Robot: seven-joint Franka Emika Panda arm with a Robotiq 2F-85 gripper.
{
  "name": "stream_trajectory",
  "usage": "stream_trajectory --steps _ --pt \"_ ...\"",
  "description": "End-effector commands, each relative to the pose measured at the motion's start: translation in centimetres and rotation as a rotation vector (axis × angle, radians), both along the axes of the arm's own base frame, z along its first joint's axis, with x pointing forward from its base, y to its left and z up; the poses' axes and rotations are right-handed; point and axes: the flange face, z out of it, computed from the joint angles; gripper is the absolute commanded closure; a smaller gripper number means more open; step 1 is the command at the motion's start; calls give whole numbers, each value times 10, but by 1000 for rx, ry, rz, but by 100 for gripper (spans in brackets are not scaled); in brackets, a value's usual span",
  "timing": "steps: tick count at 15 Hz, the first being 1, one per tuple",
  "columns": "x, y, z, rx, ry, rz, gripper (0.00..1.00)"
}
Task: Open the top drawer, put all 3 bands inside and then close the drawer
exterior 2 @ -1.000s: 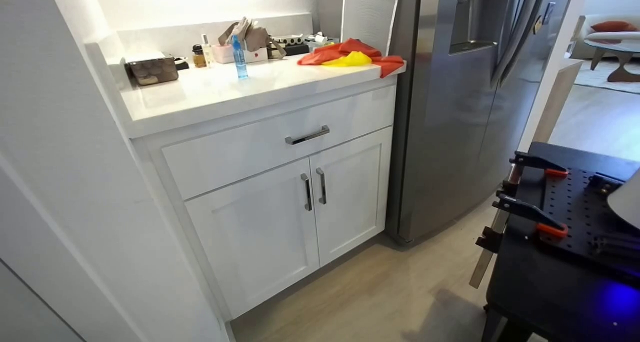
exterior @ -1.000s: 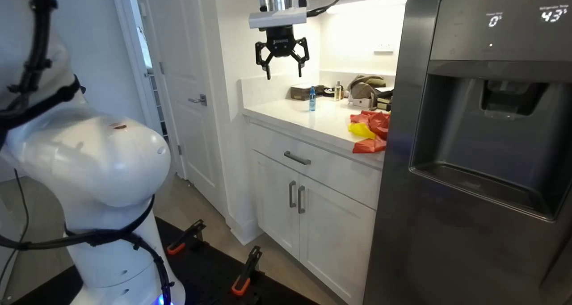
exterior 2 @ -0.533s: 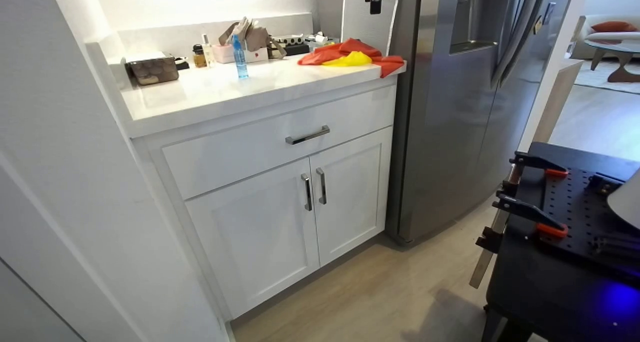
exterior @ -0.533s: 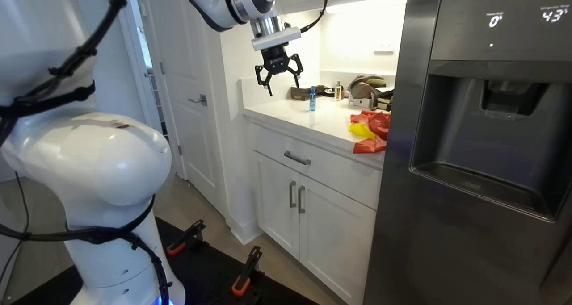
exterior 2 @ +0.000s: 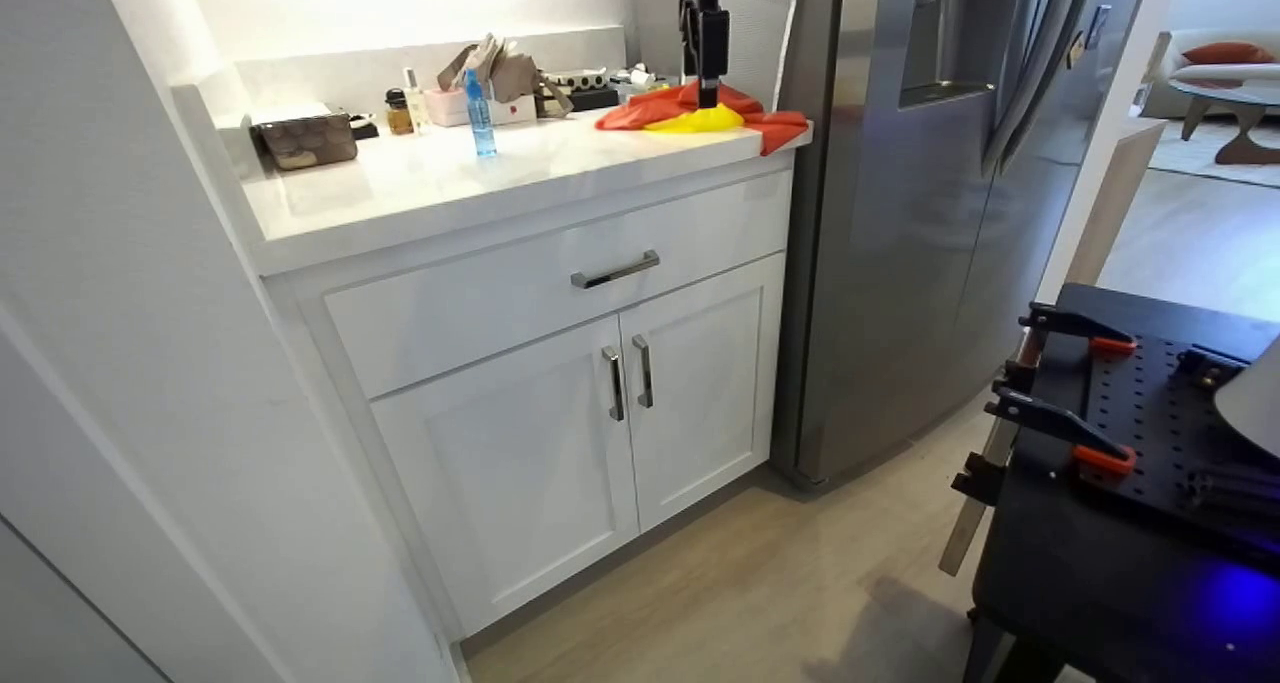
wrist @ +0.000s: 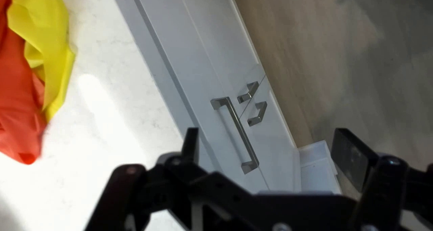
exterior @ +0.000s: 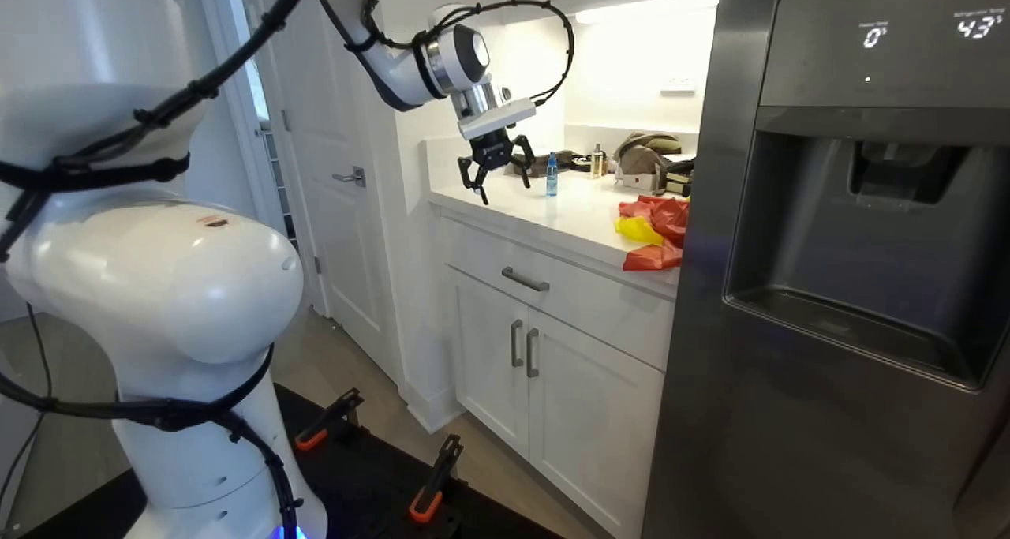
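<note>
White counter (exterior 2: pixel 380 188) over white cabinet doors (exterior 2: pixel 510 483), grey fridge (exterior 2: pixel 890 293) at one end. Yellow band (wrist: pixel 50 45) bunched against red-orange bands (wrist: pixel 17 99) on the counter at the fridge end; one red corner laps the front edge, pile too crumpled to count strips. Top drawer (exterior 2: pixel 530 288) closed, bar handle (exterior 2: pixel 615 271) on its front. Gripper (exterior: pixel 506 193) tilted, near the counter's front edge, fingers spread wide; wrist view shows the bar handle between them. Blue bottle (exterior 2: pixel 480 115) upright on the counter.
</note>
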Motion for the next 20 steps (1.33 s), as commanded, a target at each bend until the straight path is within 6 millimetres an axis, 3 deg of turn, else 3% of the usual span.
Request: stream_trajectory --steps 1,7,14,20 --pt "13 10 -30 -3 11 51 0" --pt "25 27 -77 -9 26 109 0" --pt "40 44 -107 -69 -52 208 0" --pt "33 49 -131 -109 -163 220 0"
